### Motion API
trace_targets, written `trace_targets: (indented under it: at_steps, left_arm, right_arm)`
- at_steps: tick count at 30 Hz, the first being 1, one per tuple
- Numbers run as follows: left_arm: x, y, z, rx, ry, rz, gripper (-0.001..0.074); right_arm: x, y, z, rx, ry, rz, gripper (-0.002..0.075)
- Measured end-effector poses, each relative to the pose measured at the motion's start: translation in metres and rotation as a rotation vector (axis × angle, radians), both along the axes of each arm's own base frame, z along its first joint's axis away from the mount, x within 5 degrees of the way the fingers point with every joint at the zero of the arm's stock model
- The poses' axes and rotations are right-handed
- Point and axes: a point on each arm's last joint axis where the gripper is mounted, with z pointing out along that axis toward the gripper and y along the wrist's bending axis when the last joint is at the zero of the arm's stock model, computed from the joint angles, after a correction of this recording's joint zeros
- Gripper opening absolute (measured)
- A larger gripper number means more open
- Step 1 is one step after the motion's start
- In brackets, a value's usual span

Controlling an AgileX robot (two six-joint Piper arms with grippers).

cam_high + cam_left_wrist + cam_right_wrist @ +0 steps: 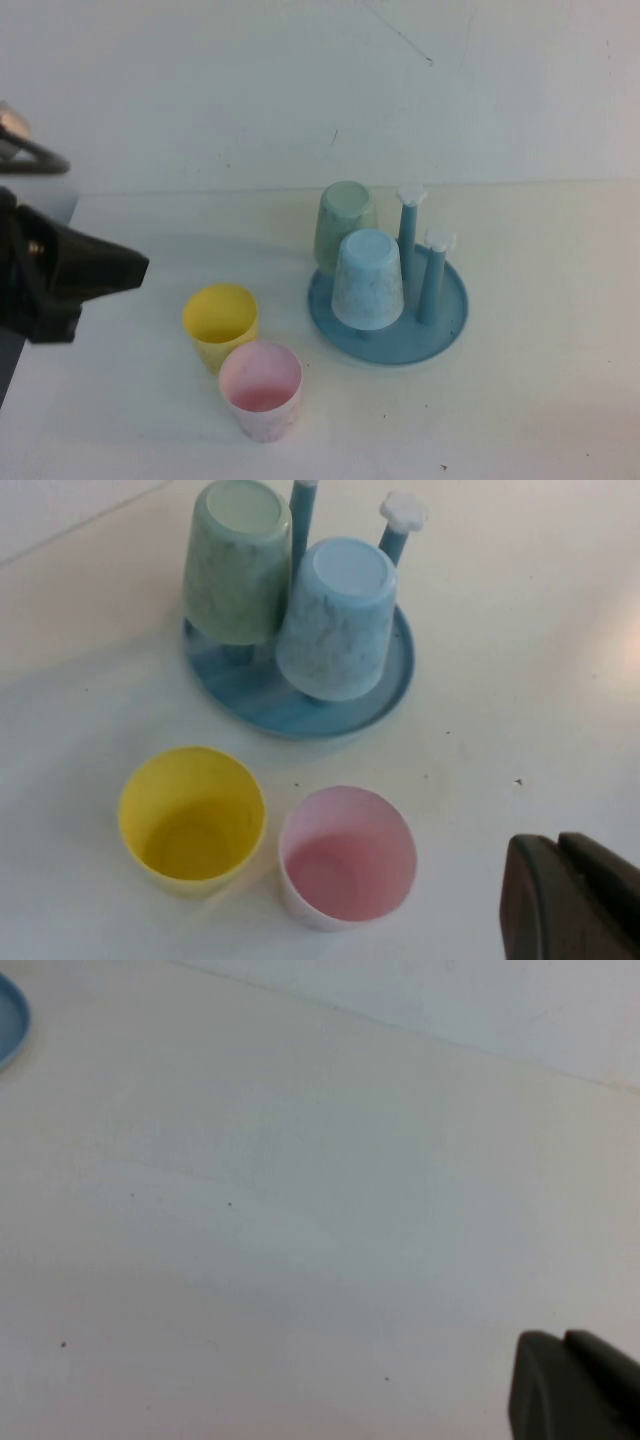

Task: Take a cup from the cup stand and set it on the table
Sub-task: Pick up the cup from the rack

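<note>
The left gripper hangs closed well left of the cup stand, while the right gripper, also closed, sits off to the stand's right.

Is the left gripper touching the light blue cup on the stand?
Apart. High view: the left gripper sits far left, bare table between it and the cup.

A raised camera on the robot's side looks down across the table, taking in the cup stand and loose cups. The left wrist camera peers steeply down, closer in, on the same cup stand and cups. The right wrist camera faces bare tabletop, sharing only the stand's rim.
</note>
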Motion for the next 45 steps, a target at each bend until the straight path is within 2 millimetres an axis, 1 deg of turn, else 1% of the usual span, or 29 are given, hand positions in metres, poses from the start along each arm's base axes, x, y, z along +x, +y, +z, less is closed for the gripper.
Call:
trace_targets:
  at_steps: [2,4,6,8,9,12,16,18,19,21,23,25,26,27,30,33,37,40,45]
  left_arm:
    - [0.021,-0.003,0.005,0.048,0.007,-0.034,-0.0003]
    - [0.034,-0.012,0.013,0.105,-0.009,-0.081,-0.0003]
    - [0.043,-0.025,0.017,0.162,-0.012,-0.119,-0.0003]
    - [0.051,-0.043,0.019,0.227,-0.017,-0.156,-0.0003]
    - [0.054,-0.05,0.018,0.257,-0.016,-0.162,-0.0003]
    - [0.062,-0.079,0.015,0.326,-0.009,-0.208,-0.0003]
    - [0.078,-0.11,0.004,0.381,0.044,-0.217,0.0009]
    - [0.089,-0.122,-0.004,0.392,0.083,-0.211,0.0053]
    - [0.094,-0.129,-0.009,0.396,0.101,-0.21,0.0097]
    - [0.104,-0.14,-0.015,0.391,0.131,-0.205,0.0231]
    - [0.116,-0.15,-0.021,0.381,0.162,-0.183,0.0409]
    - [0.128,-0.157,-0.027,0.371,0.178,-0.166,0.0555]
    - [0.134,-0.163,-0.031,0.369,0.189,-0.163,0.0604]
    - [0.14,-0.168,-0.035,0.365,0.2,-0.157,0.0635]
    - [0.154,-0.182,-0.048,0.359,0.235,-0.139,0.0675]
    - [0.166,-0.195,-0.059,0.381,0.244,-0.122,0.068]
    - [0.174,-0.208,-0.072,0.454,0.234,-0.106,0.0681]
    - [0.178,-0.214,-0.083,0.497,0.238,-0.077,0.0681]
    - [0.187,-0.216,-0.099,0.53,0.258,-0.017,0.0682]
  right_arm:
    - [0.0,0.0,0.0,0.0,0.0,0.0,-0.0002]
    - [0.0,0.0,0.0,0.0,0.0,0.0,-0.0002]
    - [0.0,0.0,0.0,0.0,0.0,0.0,-0.0002]
    - [0.0,0.0,0.0,0.0,0.0,0.0,-0.0002]
    - [0.0,0.0,0.0,0.0,0.0,0.0,-0.0002]
    - [0.0,0.0,0.0,0.0,0.0,0.0,-0.0003]
    - [0.0,0.0,0.0,0.0,0.0,0.0,-0.0002]
    - [0.0,0.0,0.0,0.0,0.0,0.0,-0.0002]
    - [0.0,0.0,0.0,0.0,0.0,0.0,-0.0002]
    - [0.0,0.0,0.0,0.0,0.0,0.0,-0.0002]
    - [0.0,0.0,0.0,0.0,0.0,0.0,-0.0002]
    - [0.0,0.0,0.0,0.0,0.0,0.0,-0.0003]
    - [0.0,0.0,0.0,0.0,0.0,0.0,-0.0003]
    - [0.0,0.0,0.0,0.0,0.0,0.0,-0.0002]
    - [0.0,0.0,0.0,0.0,0.0,0.0,-0.0003]
    - [0.0,0.0,0.0,0.0,0.0,0.0,-0.0003]
    - [0.0,0.0,0.0,0.0,0.0,0.0,-0.0002]
    - [0.0,0.0,0.0,0.0,0.001,0.0,-0.0002]
    - [0.0,0.0,0.0,0.0,0.001,0.0,-0.0002]
